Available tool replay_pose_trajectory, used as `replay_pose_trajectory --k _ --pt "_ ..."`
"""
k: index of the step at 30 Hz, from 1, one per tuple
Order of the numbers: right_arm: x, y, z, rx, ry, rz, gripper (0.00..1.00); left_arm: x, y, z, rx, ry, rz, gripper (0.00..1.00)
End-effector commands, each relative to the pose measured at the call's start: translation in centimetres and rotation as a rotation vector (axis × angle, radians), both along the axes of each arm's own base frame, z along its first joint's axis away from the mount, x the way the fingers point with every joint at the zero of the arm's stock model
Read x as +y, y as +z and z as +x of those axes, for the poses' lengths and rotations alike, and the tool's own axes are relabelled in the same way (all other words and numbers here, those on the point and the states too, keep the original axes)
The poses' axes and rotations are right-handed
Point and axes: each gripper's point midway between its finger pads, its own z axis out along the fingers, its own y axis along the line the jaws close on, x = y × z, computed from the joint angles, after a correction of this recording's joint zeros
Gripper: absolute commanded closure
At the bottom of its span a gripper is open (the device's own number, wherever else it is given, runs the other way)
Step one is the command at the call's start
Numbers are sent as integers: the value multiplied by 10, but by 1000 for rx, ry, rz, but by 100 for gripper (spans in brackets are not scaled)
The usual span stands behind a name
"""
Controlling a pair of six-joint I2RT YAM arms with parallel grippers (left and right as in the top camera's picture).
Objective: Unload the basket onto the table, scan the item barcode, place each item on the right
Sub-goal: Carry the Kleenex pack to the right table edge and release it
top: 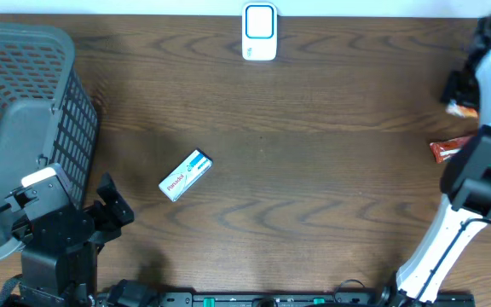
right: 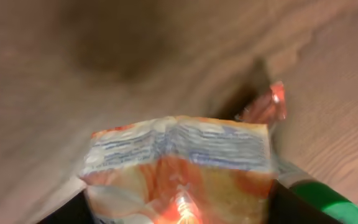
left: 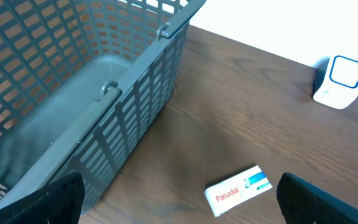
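A white Panadol box point(top: 185, 175) lies flat on the wooden table, left of centre; in the left wrist view the Panadol box point(left: 238, 190) sits just ahead of my open left gripper point(left: 182, 202), nearer its right finger. My left gripper point(top: 112, 207) is high at the front left. The white scanner point(top: 259, 32) with a blue screen stands at the far edge; the scanner point(left: 337, 82) also shows in the left wrist view. At the right edge my right gripper point(top: 459, 92) is over an orange snack packet point(top: 461, 109). That packet point(right: 179, 162) fills the gap between the fingers, blurred.
A grey mesh basket point(top: 24, 128) takes up the far left, close beside my left arm; its wall point(left: 135, 112) runs diagonally in the left wrist view. A second red packet point(top: 447, 149) lies at the right, partly under my right arm.
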Motion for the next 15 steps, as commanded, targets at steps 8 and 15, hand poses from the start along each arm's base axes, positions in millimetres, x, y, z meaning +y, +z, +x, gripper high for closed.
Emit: replay_pose_trajectory --k 8,15 --pt "61 111 38 -404 104 358 1 1 5 -1 -11 1 4 2" --pt "216 134 43 -353 347 492 1 1 5 -1 -11 1 4 2"
